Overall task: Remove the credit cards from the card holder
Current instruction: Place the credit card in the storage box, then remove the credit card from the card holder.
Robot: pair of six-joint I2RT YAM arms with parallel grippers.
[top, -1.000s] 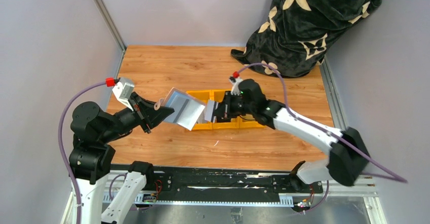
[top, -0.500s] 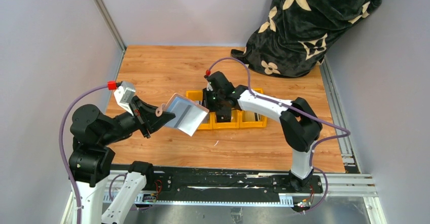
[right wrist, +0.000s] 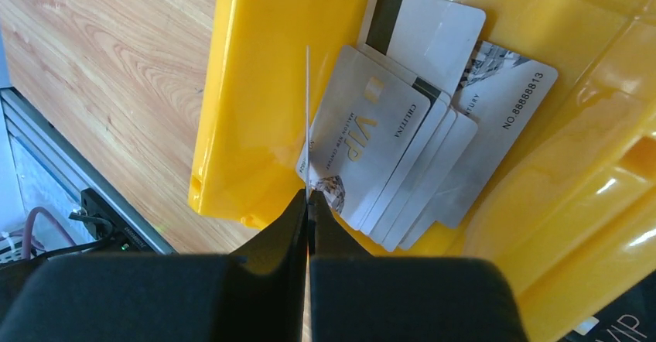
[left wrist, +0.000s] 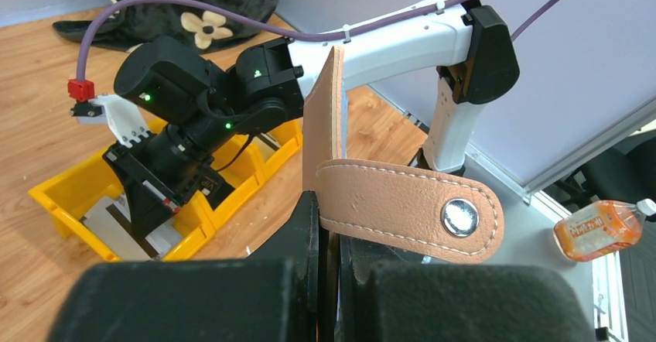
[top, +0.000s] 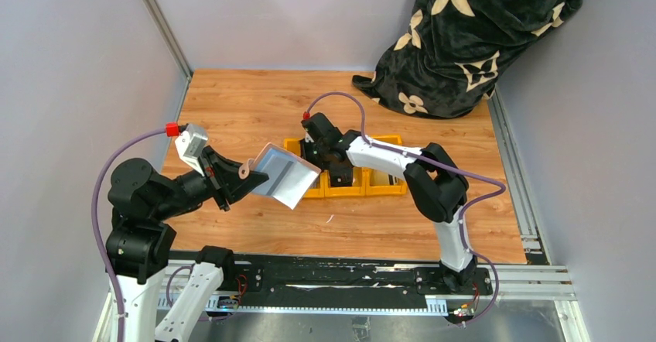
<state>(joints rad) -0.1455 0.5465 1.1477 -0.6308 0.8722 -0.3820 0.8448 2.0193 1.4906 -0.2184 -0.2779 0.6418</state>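
While left tool (left wrist: 329,210) clamps the card holder (top: 285,173) aloft, right tool (right wrist: 308,203) — pinching one card (right wrist: 307,125) — hovers over yellow bin (right wrist: 247,110) for release.

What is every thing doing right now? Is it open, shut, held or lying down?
card holder: open, held up off the table.
left gripper: shut on the card holder.
held card: upright, seen edge-on, above the bin.
right gripper: shut on the held card.
other cards: lying fanned in a pile inside the bin.
bin: resting on the table.
blanket: bunched in the far right corner.
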